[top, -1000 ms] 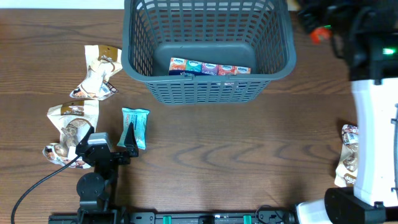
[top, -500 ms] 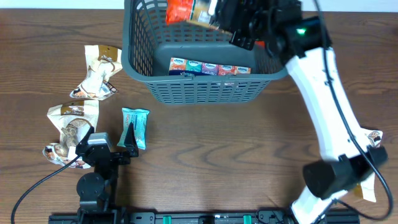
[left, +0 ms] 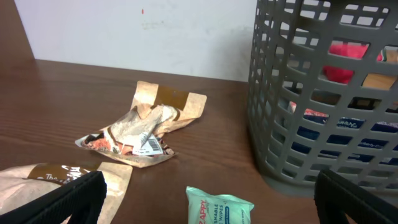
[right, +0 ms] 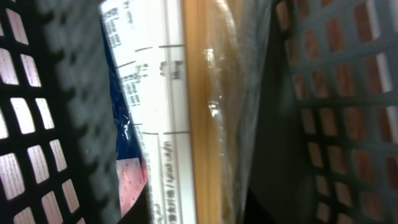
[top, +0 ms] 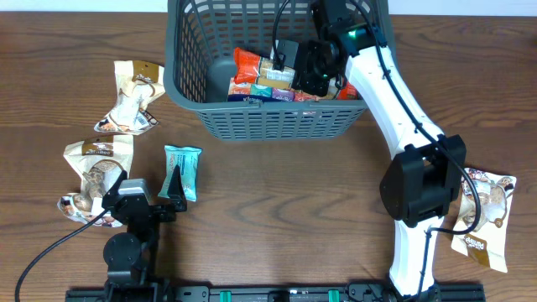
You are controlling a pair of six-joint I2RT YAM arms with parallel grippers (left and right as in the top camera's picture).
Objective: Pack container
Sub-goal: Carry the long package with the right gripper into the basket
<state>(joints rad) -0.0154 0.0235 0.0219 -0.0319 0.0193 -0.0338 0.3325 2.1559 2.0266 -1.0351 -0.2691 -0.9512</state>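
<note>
The container (top: 277,124), a large dark grey lattice basket, stands at the back centre; it also shows in the left wrist view (left: 292,124) and the right wrist view (right: 336,93). My right gripper (top: 295,63) is down inside it, shut on an orange and white snack pack (top: 252,65), which fills the right wrist view (right: 180,112) between the jaws (right: 199,205). A row of tissue packs (top: 281,94) lies on the basket floor. My left gripper (top: 176,189) is open and empty at the front left, just left of a teal wipes packet (top: 186,164) (left: 217,208).
Two crumpled brown snack bags (top: 134,96) (top: 96,172) lie left of the basket; the farther one shows in the left wrist view (left: 146,127). Another brown bag (top: 482,218) lies at the right edge beside the right arm's base.
My right arm swung in from the right with the orange pack, passed over the basket rim and lowered it inside onto the tissue packs. The left arm has not moved.
</note>
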